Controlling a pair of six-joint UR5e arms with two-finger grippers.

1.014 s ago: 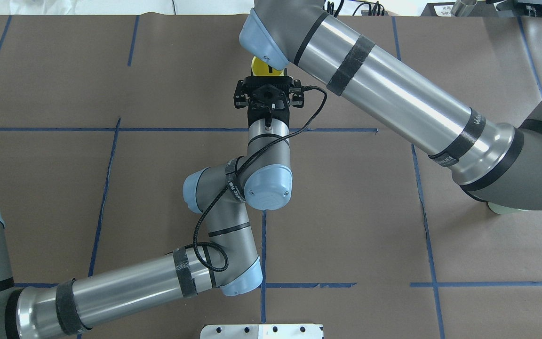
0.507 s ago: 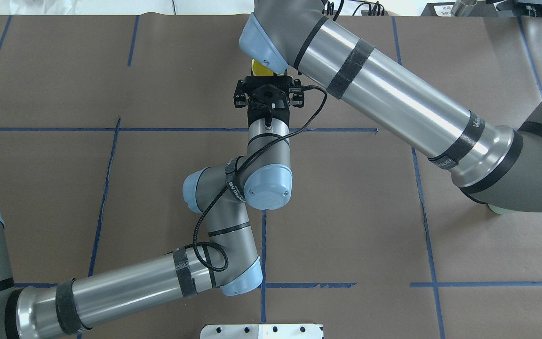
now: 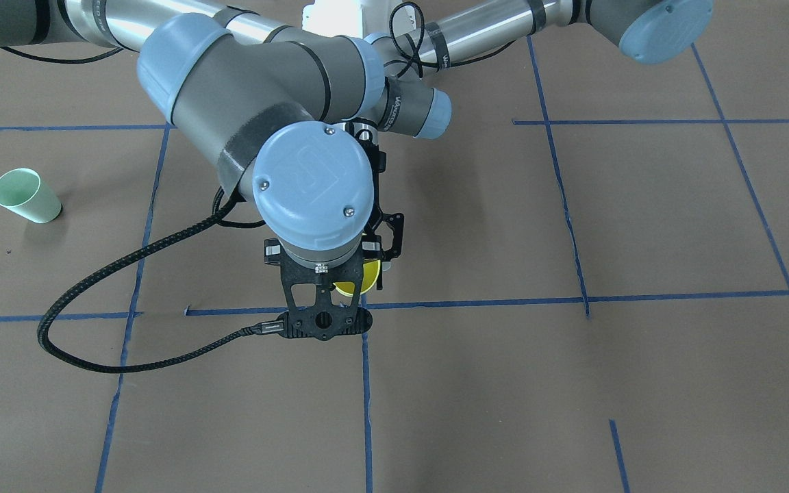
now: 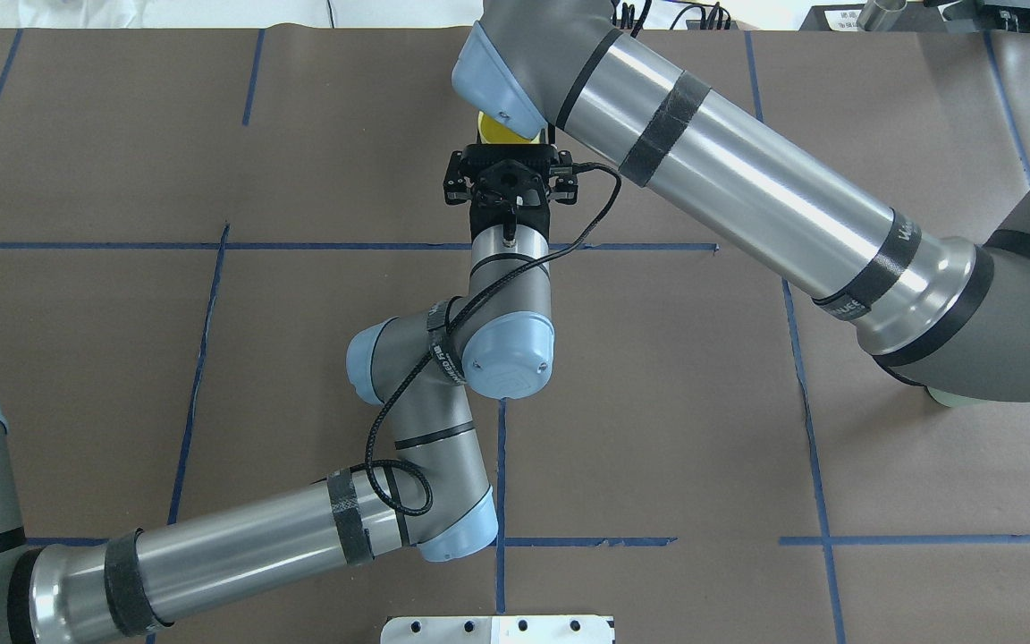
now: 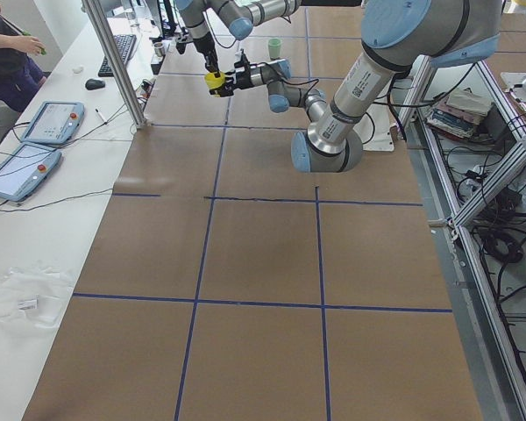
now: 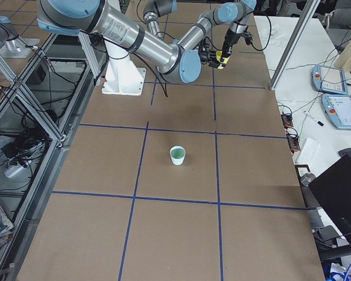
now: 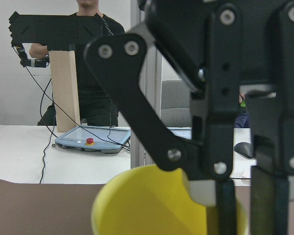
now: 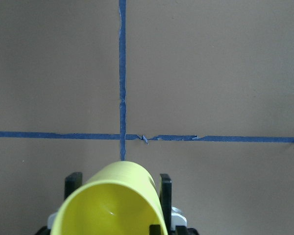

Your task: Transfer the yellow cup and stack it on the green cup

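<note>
The yellow cup [image 3: 353, 282] stands upright in the air over the table's middle, held between both arms; it also shows in the overhead view [image 4: 497, 132]. My left gripper [image 8: 119, 180] reaches in level, its fingers [image 8: 165, 183] pressed on both sides of the cup's body. My right gripper [image 7: 242, 220] points straight down, with one finger inside the rim and one outside, closing on the cup's wall [image 7: 147, 205]. The green cup [image 3: 24, 196] stands upright on the table, far off on my right side. The right arm mostly hides it in the overhead view [image 4: 958, 399].
Brown paper with a blue tape grid [image 4: 604, 247] covers the table. The right arm's black cable [image 3: 93, 356] loops low over the table. Beyond the far edge are a metal post [image 6: 292, 41], tablets [image 5: 22, 145] and a person [image 7: 93, 58]. The white base plate [image 4: 497, 629] is at the near edge.
The right arm's wrist has shifted slightly, so it now covers more of the yellow cup in the overhead view. The left arm has hardly moved.
</note>
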